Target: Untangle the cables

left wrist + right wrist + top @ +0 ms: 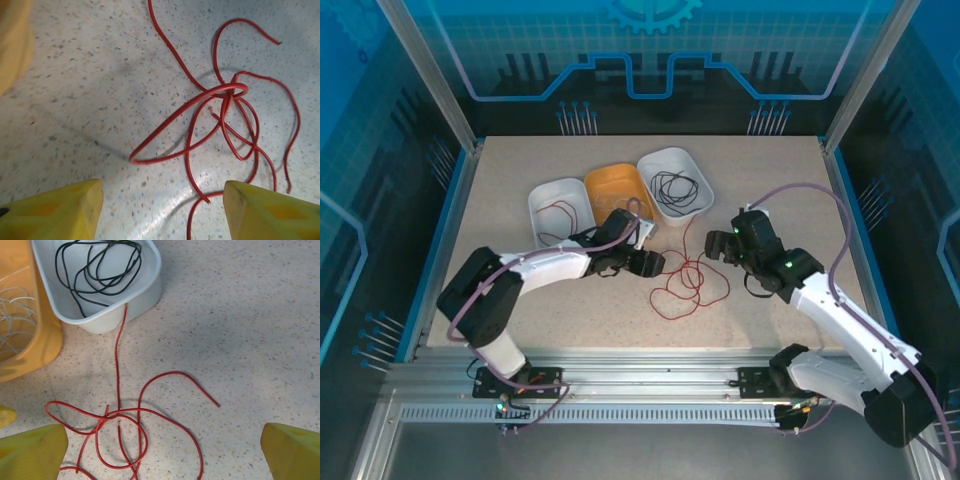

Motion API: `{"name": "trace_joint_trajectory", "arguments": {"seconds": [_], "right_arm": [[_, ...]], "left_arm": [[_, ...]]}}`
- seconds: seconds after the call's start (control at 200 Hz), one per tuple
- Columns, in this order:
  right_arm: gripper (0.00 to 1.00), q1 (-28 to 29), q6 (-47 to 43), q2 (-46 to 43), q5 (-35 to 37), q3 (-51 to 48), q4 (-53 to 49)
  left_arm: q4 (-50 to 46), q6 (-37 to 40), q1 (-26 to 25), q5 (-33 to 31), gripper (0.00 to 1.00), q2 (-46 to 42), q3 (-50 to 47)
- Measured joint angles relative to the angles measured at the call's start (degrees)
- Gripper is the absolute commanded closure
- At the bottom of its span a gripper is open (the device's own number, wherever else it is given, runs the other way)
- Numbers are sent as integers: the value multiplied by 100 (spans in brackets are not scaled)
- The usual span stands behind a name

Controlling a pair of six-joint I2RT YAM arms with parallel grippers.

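A red cable [688, 285] lies in loose, crossing loops on the table between my two grippers. One strand runs up to the wall of the right white tray [665, 155], which holds the black cable [678, 188]. My left gripper [650, 263] hovers just left of the loops, open; in the left wrist view the red cable [220, 107] lies ahead, with one end on the table between the fingertips [65, 210]. My right gripper [162, 445] stands wide open over the red cable [125, 425]. The white cable [12, 315] rests in the orange tray [45, 345].
Three trays stand in a row at the back: a left white tray [545, 188] with a red strand inside, the orange tray [605, 175], and the right white tray. Blue rails edge the table on both sides. Bare tabletop lies right of the loops.
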Motion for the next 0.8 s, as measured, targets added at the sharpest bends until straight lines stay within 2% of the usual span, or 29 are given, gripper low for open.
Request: {"name": "trace_joint_trajectory", "arguments": {"seconds": [0.3,0.495,0.8], "right_arm": [[0,-107,120,-387,-39,-205,-109],[0,-118,142,-402,-98,-273,-125],[0,-297,212,-61,-448,-643,109]], "left_arm": [[-44,448,-94,72,39,968,896],[-146,560,-216,221,72,1220,1300],[-544,581,-435,240,98,977,1582]]}}
